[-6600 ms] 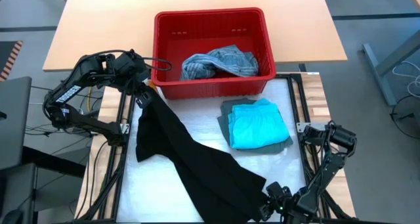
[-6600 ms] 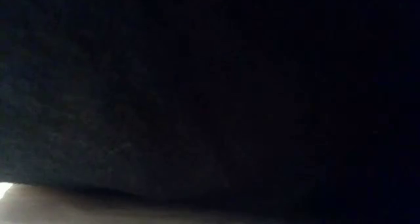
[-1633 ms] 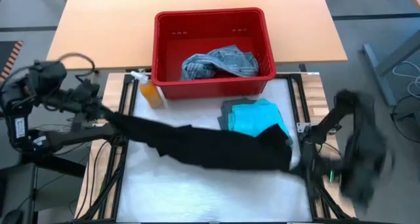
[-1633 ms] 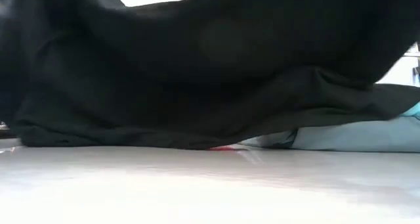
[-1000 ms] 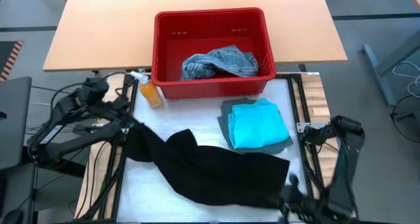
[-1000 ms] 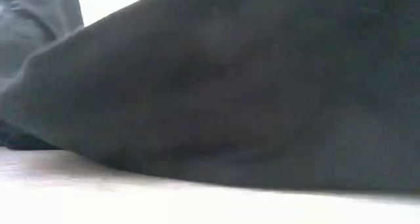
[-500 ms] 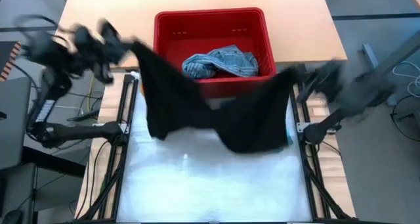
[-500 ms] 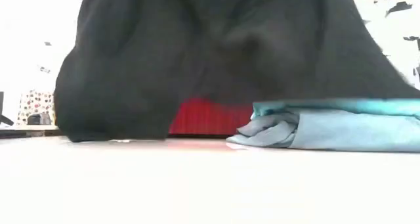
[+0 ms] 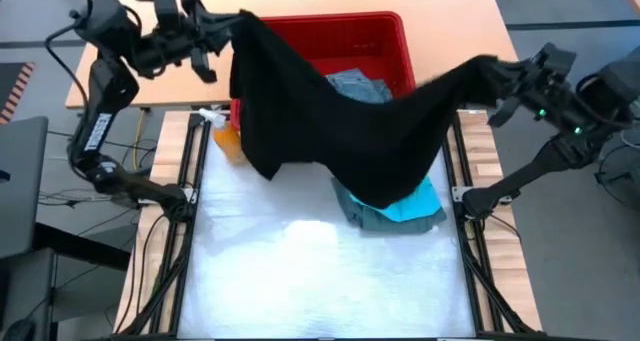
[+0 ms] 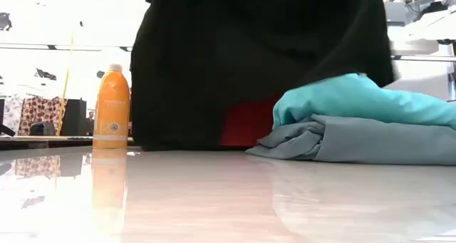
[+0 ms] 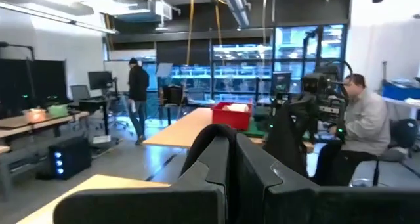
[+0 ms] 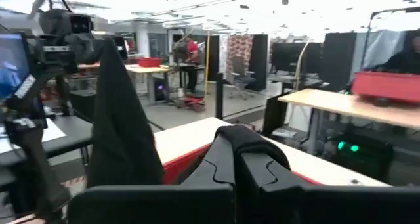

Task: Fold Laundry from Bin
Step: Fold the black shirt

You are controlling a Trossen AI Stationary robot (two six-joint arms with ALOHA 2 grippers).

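Two end effectors, black garment [image 9: 330,121] aloft.

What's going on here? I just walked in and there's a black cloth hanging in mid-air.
Both arms are holding a black garment stretched between them above the table. The left gripper is shut on one end and the right gripper is shut on the other, so the cloth sags over the red bin. A mottled blue-grey garment lies in the bin. A turquoise garment sits folded on a grey-green one on the table, with an orange spray bottle nearby.
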